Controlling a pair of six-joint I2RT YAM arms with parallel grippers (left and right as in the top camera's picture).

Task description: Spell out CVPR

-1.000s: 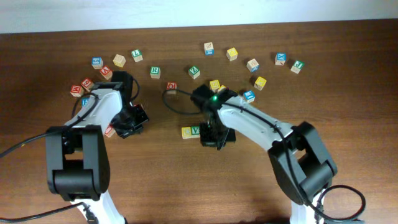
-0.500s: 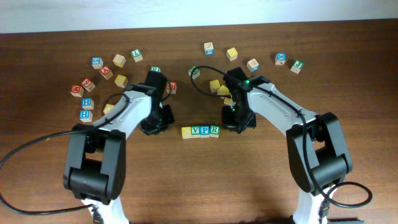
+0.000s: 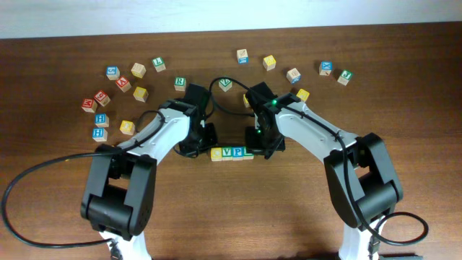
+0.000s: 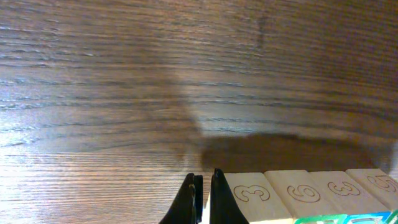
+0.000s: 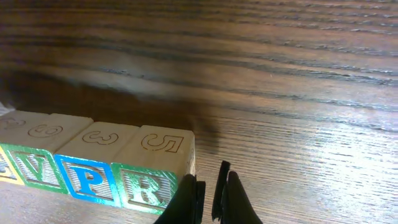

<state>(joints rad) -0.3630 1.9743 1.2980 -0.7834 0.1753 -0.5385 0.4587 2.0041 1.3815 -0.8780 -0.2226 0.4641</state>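
flanking cvpr cubes [image 3: 232,152], left gripper [image 4: 203,194] and right gripper [image 5: 210,194] closed

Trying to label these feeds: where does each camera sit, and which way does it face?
Overhead: fixed above the table, looking straight down; left arm and right arm reach in, left gripper and right gripper flanking the cube row.
Left wrist: on the left arm, looking down at the wood past its shut gripper; row at frame right.
Right wrist: likewise on the right arm; shut gripper, R cube at its left.
Shared: all three show the cube row.
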